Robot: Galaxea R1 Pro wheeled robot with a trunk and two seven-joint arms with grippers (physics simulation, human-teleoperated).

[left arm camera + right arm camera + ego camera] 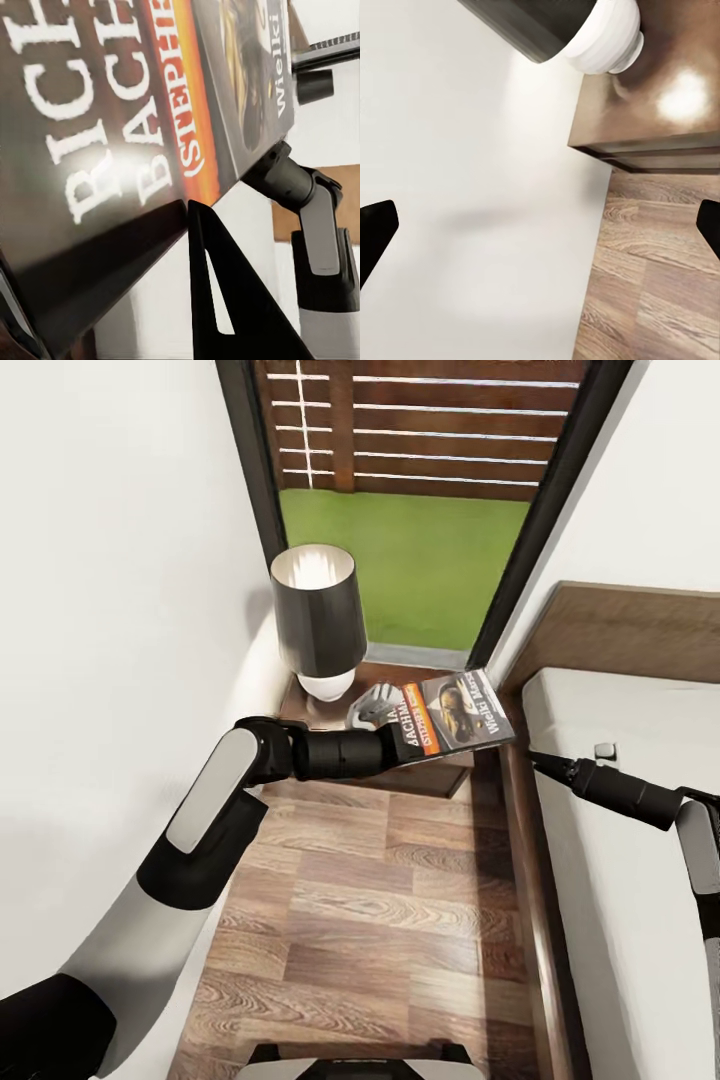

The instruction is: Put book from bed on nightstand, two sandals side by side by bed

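The left gripper (388, 712) holds the book (455, 715) above the nightstand (440, 770), beside the lamp (317, 615). Lower it flat, clear of the lamp, before letting go. Its long axis runs from the lamp toward the bed (640, 760), cover up. The right gripper (540, 225) is wide open

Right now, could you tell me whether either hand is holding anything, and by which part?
The left hand holds the book by its near end, over the nightstand. The right hand is open and holds nothing.
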